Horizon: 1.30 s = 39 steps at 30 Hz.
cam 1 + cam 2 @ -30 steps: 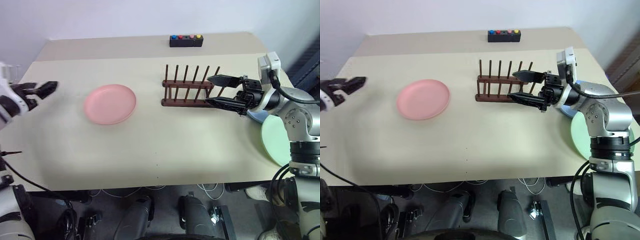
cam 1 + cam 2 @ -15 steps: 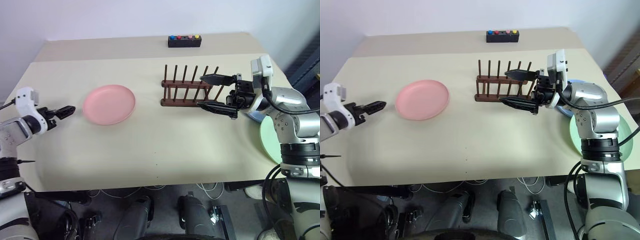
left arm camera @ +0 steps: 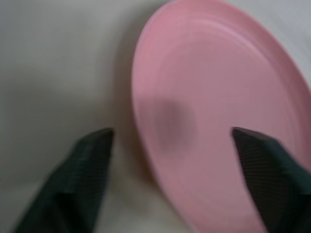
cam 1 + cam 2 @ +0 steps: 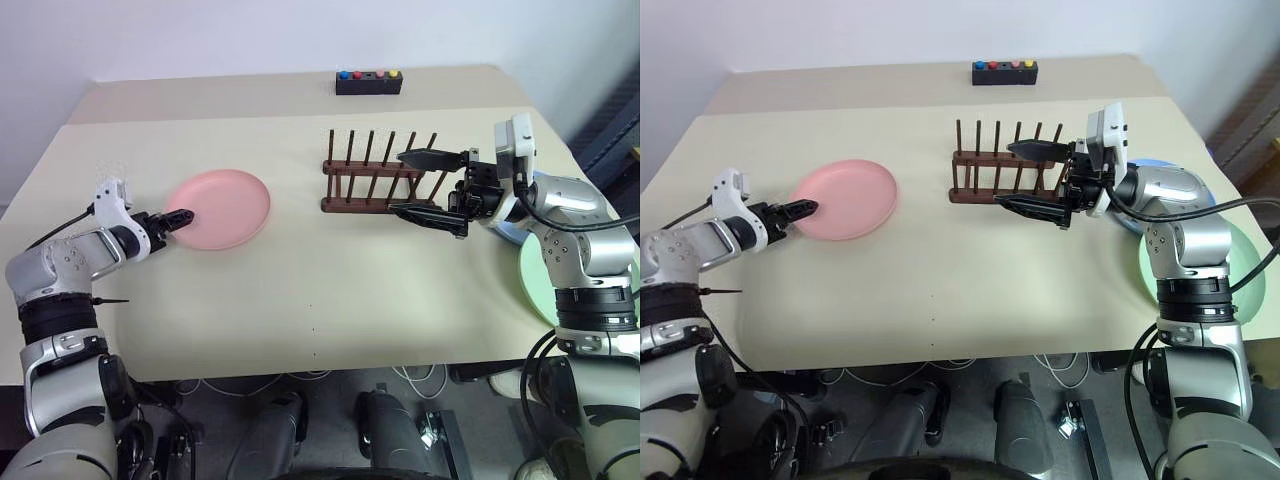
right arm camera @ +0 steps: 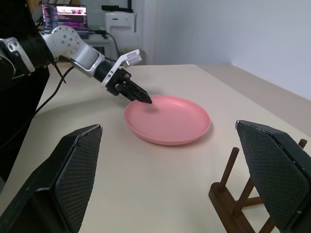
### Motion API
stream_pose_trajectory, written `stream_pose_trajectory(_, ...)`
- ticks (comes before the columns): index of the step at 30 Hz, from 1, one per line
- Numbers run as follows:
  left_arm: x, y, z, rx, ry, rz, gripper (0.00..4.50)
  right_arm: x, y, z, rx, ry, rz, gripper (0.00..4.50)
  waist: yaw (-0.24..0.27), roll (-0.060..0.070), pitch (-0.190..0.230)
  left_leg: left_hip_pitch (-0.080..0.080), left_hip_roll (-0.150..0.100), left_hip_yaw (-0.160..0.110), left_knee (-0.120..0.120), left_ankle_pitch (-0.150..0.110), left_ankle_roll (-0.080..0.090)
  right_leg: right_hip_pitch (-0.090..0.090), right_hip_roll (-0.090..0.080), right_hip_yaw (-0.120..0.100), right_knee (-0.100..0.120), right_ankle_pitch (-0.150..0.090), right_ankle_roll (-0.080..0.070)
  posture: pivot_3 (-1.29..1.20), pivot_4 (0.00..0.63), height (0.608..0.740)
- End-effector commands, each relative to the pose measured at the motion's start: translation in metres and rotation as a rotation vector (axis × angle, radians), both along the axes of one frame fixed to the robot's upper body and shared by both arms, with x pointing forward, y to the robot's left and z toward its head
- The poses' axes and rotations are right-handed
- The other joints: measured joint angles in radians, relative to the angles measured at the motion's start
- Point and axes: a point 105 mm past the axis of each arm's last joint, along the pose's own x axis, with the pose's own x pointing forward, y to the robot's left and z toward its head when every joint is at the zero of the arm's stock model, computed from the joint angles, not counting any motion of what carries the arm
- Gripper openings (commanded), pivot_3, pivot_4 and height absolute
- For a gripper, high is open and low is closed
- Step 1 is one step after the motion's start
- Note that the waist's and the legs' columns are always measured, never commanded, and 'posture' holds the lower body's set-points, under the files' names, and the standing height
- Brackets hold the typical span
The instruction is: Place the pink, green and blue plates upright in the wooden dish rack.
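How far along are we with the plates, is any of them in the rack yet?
None yet: the wooden dish rack holds no plate. In hand: the left pincer is at the near rim of the pink plate, which lies flat on the table, one finger over the rim, not gripping. The right pincer hangs open beside the rack. Left: all three, including the green plate and blue plate behind the right arm.

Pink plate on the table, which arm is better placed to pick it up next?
Left. The left gripper is right at the near rim of the pink plate, fingers straddling its edge, while the right gripper hangs open by the wooden dish rack.
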Motion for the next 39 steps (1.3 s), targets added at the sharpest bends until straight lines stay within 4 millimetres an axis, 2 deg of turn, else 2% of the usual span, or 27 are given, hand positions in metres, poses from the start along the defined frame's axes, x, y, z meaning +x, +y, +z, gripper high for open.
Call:
stream_pose_trajectory(1,0.006,0.005,0.002,-0.068,-0.016,0.07,2.11,-0.001,-0.007,0.007,0.0,-0.044,-0.031,4.5,0.0,0.0,0.0,0.0,0.0,0.0,0.0,0.0,0.0,0.0,0.0,0.0,0.0,0.0,0.0,0.0,0.15,0.74)
stream_pose_trajectory(5,0.011,0.002,0.01,-0.1,-0.042,0.077,0.07,0.0,-0.008,0.006,-0.004,-0.052,-0.047,4.5,0.0,-0.001,0.0,0.0,0.0,0.0,0.0,0.0,0.0,0.0,0.0,0.0,0.0,0.0,0.0,0.0,0.15,0.74)
stream_pose_trajectory(13,0.01,0.005,0.015,-0.116,-0.085,0.097,0.02,0.0,-0.006,0.003,-0.018,-0.067,-0.048,4.5,-0.002,-0.001,0.0,0.0,0.0,0.0,0.0,0.001,-0.002,0.0,0.0,0.0,0.0,0.0,0.0,0.0,0.15,0.74)
stream_pose_trajectory(19,0.008,0.008,0.037,-0.095,-0.198,0.116,0.02,-0.001,-0.002,0.005,-0.028,-0.082,-0.033,4.5,-0.001,-0.001,0.0,0.0,0.0,0.0,0.0,0.001,-0.002,0.0,0.0,0.0,0.0,0.0,0.0,0.0,0.15,0.74)
stream_pose_trajectory(24,0.004,-0.002,0.049,-0.063,-0.258,0.077,0.02,0.001,0.0,0.004,-0.032,-0.081,-0.033,4.5,-0.002,-0.001,0.0,0.0,0.0,0.001,0.0,0.002,-0.003,0.0,0.0,0.0,0.0,0.0,0.0,0.0,0.15,0.74)
stream_pose_trajectory(30,0.002,-0.005,0.04,-0.042,-0.208,0.077,0.02,0.003,0.001,0.003,-0.032,-0.08,-0.032,4.5,-0.001,-0.001,0.0,0.0,0.0,0.001,0.0,0.002,-0.003,0.0,0.0,0.001,0.0,0.0,0.0,0.0,0.15,0.74)
stream_pose_trajectory(33,-0.004,0.0,0.029,-0.057,-0.127,0.097,0.02,0.002,0.0,0.003,-0.034,-0.079,-0.035,4.5,-0.002,-0.001,0.0,0.0,0.0,0.001,0.0,0.001,-0.002,0.0,0.0,0.001,0.0,0.0,0.0,0.0,0.15,0.74)
stream_pose_trajectory(36,-0.015,0.004,0.024,-0.054,-0.067,0.083,1.05,0.002,-0.002,0.002,-0.034,-0.076,-0.04,4.5,-0.005,-0.001,0.0,0.0,0.0,0.001,0.0,0.001,-0.003,0.0,0.0,0.001,0.0,0.0,0.0,0.0,0.15,0.74)
stream_pose_trajectory(39,-0.029,0.013,0.021,-0.063,-0.017,0.078,2.51,0.001,-0.003,-0.001,-0.035,-0.073,-0.047,4.5,-0.006,-0.001,0.0,0.0,0.001,0.001,0.0,0.001,-0.002,0.0,0.0,0.001,0.0,0.0,0.0,0.0,0.15,0.74)
